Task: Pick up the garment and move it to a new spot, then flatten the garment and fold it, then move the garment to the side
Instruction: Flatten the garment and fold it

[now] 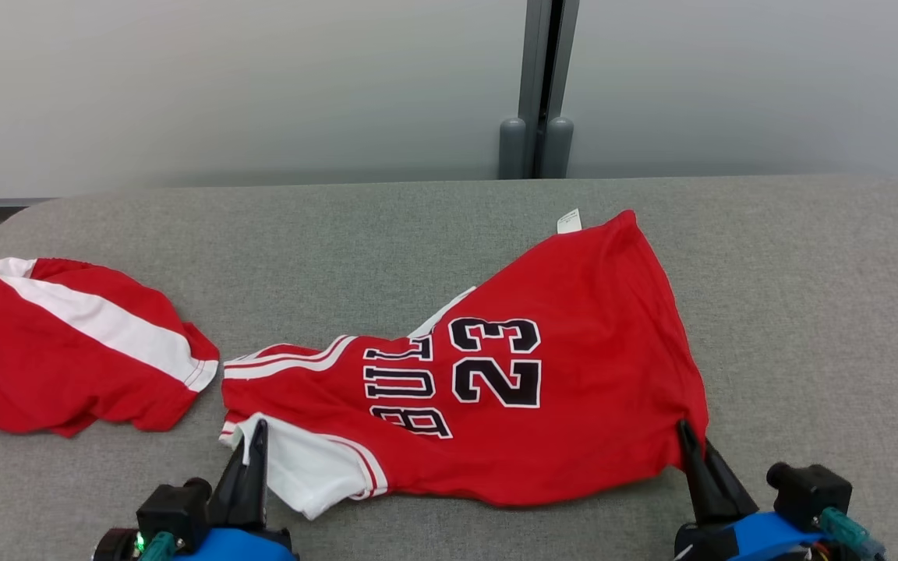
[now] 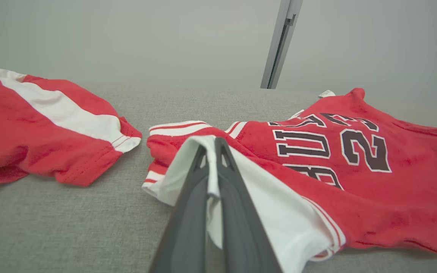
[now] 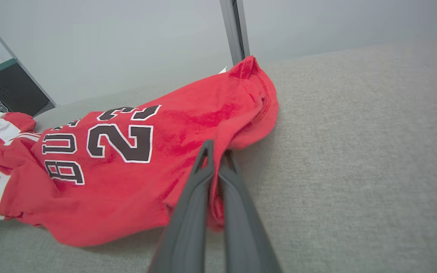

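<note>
We see the red jersey (image 1: 574,374) lying rumpled across the middle of the gray padded table (image 1: 807,312), its number 23 and black lettering facing up. In the head view its far corner points toward 1 o'clock, where a small white tag (image 1: 568,220) sticks out. Its white sleeve (image 2: 279,212) lies toward 7 o'clock.

Our left gripper (image 1: 259,427) comes in at 7 o'clock of the head view, its two dark fingers clenched on that sleeve. The left wrist view shows a strip of white cloth pinched between them. Our right gripper (image 1: 684,428) comes in at 5 o'clock, fingers clamped on the jersey's red edge. In the right wrist view, red cloth is squeezed between the two fingers. The near hem between the two grips casts a shadow on the table.

At 9 o'clock lie red shorts (image 1: 67,351) with a broad white stripe, near the jersey's sleeve end, with a sliver of bare table between them. At 12 o'clock, behind the table, a pale wall (image 1: 223,86) rises with a gray post (image 1: 539,86).
</note>
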### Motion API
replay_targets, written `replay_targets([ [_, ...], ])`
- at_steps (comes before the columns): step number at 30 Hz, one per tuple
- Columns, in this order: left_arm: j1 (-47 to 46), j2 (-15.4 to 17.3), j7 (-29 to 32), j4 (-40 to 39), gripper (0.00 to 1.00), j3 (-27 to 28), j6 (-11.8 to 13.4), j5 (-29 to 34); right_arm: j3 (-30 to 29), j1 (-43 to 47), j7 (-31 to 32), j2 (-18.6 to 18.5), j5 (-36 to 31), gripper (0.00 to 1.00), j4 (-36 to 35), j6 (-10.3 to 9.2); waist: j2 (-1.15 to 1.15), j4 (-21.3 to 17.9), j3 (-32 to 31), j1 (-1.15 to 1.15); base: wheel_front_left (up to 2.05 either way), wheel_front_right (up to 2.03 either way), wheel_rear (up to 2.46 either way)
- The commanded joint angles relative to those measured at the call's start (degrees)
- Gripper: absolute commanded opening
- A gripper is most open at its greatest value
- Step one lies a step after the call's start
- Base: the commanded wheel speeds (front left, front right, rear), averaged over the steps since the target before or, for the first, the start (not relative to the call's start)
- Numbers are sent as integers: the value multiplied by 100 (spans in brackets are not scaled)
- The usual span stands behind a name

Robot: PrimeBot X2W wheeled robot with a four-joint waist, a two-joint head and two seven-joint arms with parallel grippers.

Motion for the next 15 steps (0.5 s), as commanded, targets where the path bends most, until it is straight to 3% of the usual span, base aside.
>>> replay_targets([
  [1,-70,51,-17,-103,0,6,-41,0,12,-92,-4,-27,-24,0,-111,2,0,-8,26,0,0,0,0],
  [7,-784,331,-17,-619,0,-108,-32,-6,68,-836,-4,-302,-109,0,-523,2,0,-76,356,0,0,0,0],
  [15,-3050,1103,334,-698,0,-599,-34,-240,459,-3200,2,-648,-173,0,-313,2,0,-274,1423,0,0,0,0],
])
